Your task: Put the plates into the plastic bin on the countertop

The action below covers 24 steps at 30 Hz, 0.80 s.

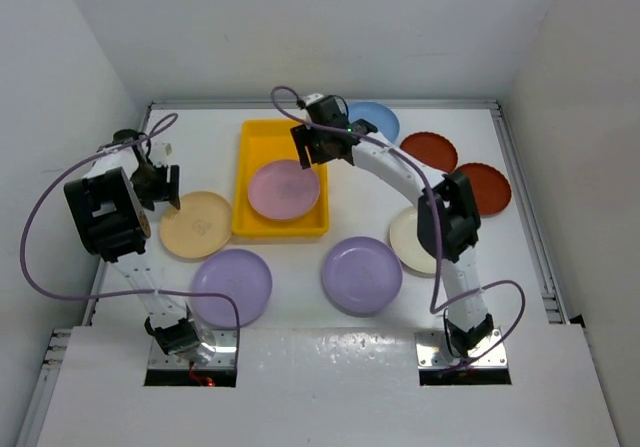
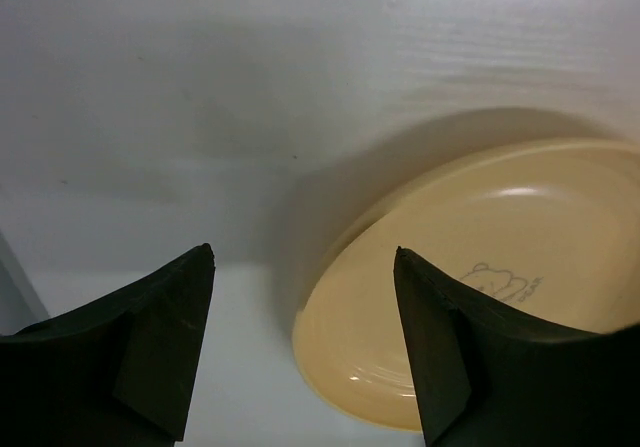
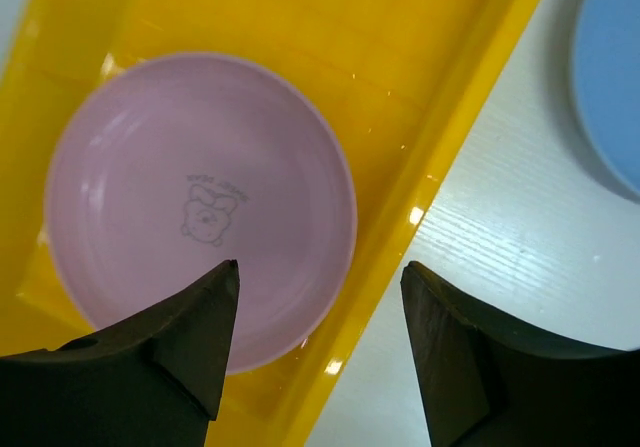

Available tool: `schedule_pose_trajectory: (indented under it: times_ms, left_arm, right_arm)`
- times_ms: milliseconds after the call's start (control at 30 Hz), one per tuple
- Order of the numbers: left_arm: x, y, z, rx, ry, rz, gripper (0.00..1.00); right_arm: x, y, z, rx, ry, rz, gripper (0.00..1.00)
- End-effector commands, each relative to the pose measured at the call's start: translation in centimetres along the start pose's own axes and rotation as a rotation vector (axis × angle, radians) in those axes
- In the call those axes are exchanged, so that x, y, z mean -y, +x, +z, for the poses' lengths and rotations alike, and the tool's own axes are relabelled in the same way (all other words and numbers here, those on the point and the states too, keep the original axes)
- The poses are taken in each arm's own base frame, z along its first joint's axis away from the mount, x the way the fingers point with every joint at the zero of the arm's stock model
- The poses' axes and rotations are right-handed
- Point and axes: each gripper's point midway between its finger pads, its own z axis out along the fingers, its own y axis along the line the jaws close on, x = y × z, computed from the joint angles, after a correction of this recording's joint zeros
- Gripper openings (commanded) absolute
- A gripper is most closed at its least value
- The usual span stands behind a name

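Note:
The yellow plastic bin (image 1: 262, 147) stands at the back middle of the countertop (image 1: 300, 267) with a pink plate (image 1: 284, 189) lying in its near half. My right gripper (image 1: 322, 149) is open and empty above the bin's right rim; in its wrist view the pink plate (image 3: 200, 207) and the bin's rim (image 3: 440, 157) lie under the jaws. My left gripper (image 1: 160, 187) is open and empty just left of a peach plate (image 1: 196, 224), whose edge (image 2: 480, 267) lies between the jaws. Two lavender plates (image 1: 232, 285) (image 1: 361, 273) lie near the front.
A light blue plate (image 1: 380, 119), also in the right wrist view (image 3: 610, 77), lies behind the right arm. Two dark red plates (image 1: 430, 151) (image 1: 490, 185) and a cream plate (image 1: 408, 241) lie at the right. White walls close in left, back and right.

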Motion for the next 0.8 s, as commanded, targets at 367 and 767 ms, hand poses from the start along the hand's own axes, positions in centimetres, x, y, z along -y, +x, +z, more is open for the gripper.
schedule_pose_trajectory:
  times_ms: [367,767]
  left_arm:
    - [-2.0,0.0,-1.1,-0.012,-0.025,-0.006,0.00]
    - [7.7,-18.3,-21.8,0.707,0.176,0.126,0.00]
  right_arm:
    - [2.5,-6.8,-11.1,0.306,-0.002,0.112,0.65]
    - [10.8,0.2,-13.3,0.232,0.143,0.361,0.63]
